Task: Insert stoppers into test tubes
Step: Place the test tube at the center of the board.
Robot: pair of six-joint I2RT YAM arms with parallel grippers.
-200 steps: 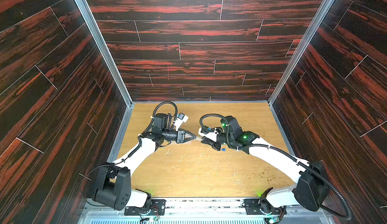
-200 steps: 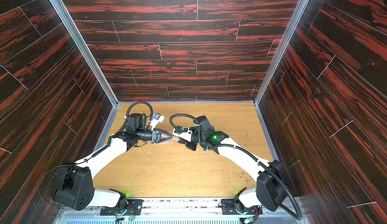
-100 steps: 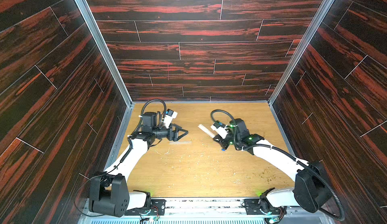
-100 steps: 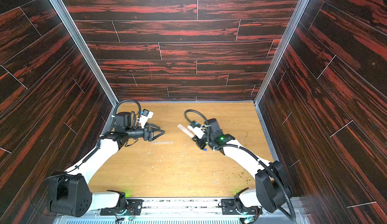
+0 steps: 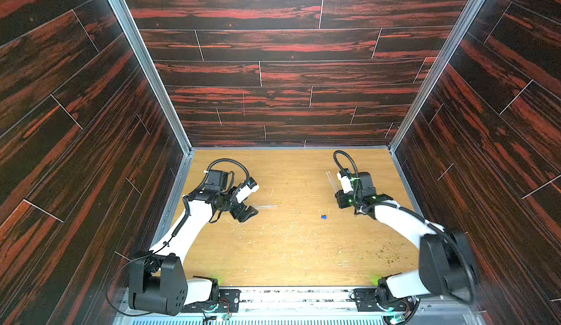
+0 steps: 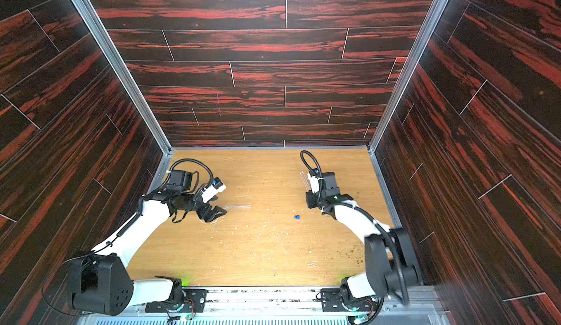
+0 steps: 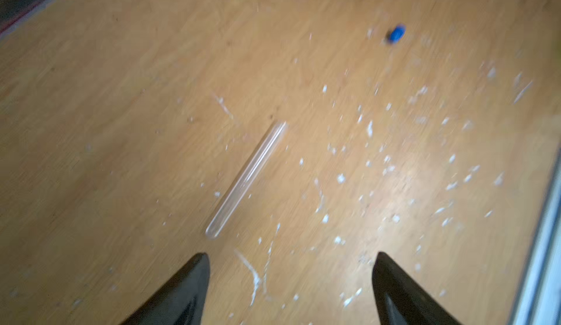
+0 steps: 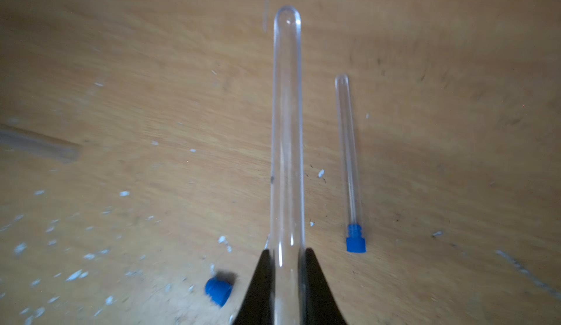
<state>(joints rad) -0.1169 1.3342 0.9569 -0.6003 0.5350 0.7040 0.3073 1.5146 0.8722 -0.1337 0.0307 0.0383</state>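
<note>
**Right gripper**: The jaws are closed on a clear test tube, the held tube, and grip it near one end. The held tube projects straight out from between the fingers, above the table. Its rounded closed end is farthest from the jaws, and its other end is hidden behind the fingers. Just beside it and roughly parallel, a second tube lies flat on the wood. A blue plug, the fitted stopper, is seated in the mouth of the second tube. A loose stopper lies on the table on the opposite side of the jaws, touching nothing.

**Left gripper**: The jaws stand wide apart and hold nothing. A third tube lies flat on the table just ahead of the fingertips, apart from them, with its rounded end nearest the jaws. Pale flecks are scattered over the wood beside it.

In both top views, the third tube lies just beyond the left gripper. The loose stopper sits between the two arms, nearer the right one.
</note>
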